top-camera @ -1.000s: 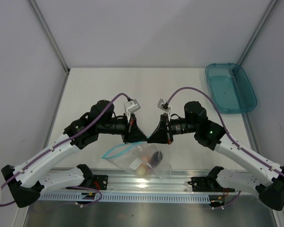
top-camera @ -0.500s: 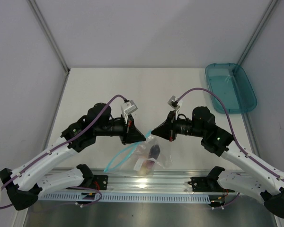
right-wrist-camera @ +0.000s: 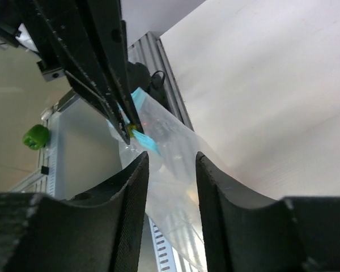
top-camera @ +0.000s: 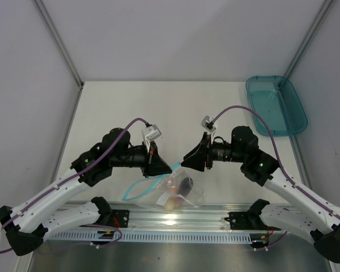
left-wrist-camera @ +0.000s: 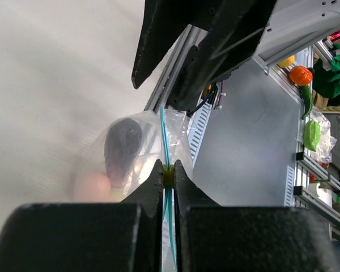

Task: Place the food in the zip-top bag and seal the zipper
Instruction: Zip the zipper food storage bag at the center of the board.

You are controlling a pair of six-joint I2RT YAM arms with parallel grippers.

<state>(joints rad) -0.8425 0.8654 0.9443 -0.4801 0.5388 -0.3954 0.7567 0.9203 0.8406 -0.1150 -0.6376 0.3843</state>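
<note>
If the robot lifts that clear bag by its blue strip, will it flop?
Probably flop: the zip-top bag looks thin and crinkled. The food inside would likely sag it downward. Pinched only at the zipper, it may swing.

Overhead; close opposing wrist views, shared bag (top-camera: 195, 192)

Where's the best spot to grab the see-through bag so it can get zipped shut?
Probably the teal zipper strip at the bag's mouth, just beside where the left end effector pinches it. The open right end effector could come from the right, one finger each side: the strip is thin and flat, while the bag's body bulges with food.
</note>
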